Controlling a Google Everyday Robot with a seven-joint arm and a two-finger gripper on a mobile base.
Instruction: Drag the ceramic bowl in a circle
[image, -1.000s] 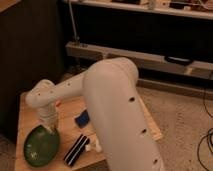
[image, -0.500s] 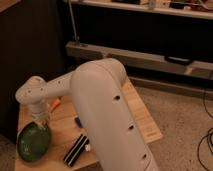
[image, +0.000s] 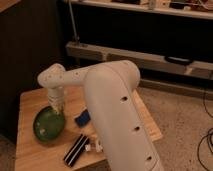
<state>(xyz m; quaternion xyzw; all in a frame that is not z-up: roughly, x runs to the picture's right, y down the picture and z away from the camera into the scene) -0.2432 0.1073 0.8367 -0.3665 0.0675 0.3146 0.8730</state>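
The ceramic bowl (image: 47, 126) is a wide, shallow, glossy green dish lying on the left part of the wooden table (image: 30, 105). My gripper (image: 58, 107) reaches straight down from the white wrist (image: 54, 80) and meets the bowl at its far right rim. My large white arm (image: 117, 115) crosses the middle of the view and hides the table behind it.
A blue object (image: 82, 118) lies just right of the bowl. A black striped object (image: 76, 149) and a small white piece (image: 95, 146) lie near the front edge. A dark cabinet stands at the left, and low shelving (image: 150, 57) runs behind the table.
The bowl and gripper first slid left, then moved right and toward the table's far side. The blue and black objects have stayed put.
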